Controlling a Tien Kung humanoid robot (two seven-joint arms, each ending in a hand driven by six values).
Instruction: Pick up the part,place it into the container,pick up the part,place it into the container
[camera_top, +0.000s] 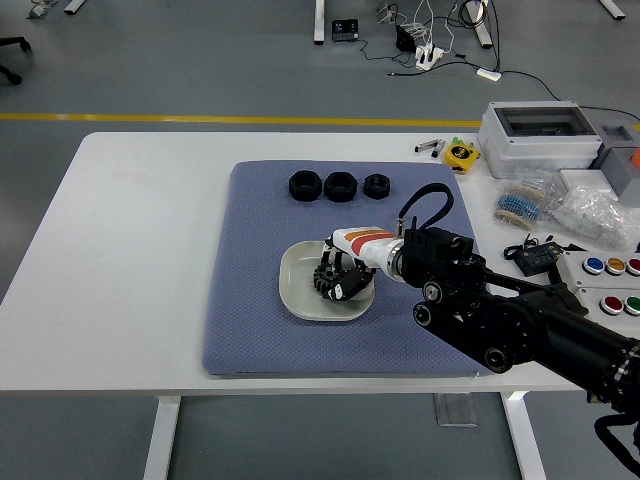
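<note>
1. The gear (325, 279) sits low inside the dish (292, 285), the right hand (343, 277) clenched around it.
2. Best to loosen the fingers only once the gear rests flat — then lift straight up.
3. The dish lies on the blue mat (250, 320); a second part inside cannot be made out behind the hand.

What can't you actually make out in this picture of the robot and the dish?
Head view only:
- Whether the right hand has let go of the black gear: its fingers cover it.
- The smaller part in the white dish: hidden under the hand.
- The left arm: outside the picture.
- Clutter at the right edge: cut off.
</note>
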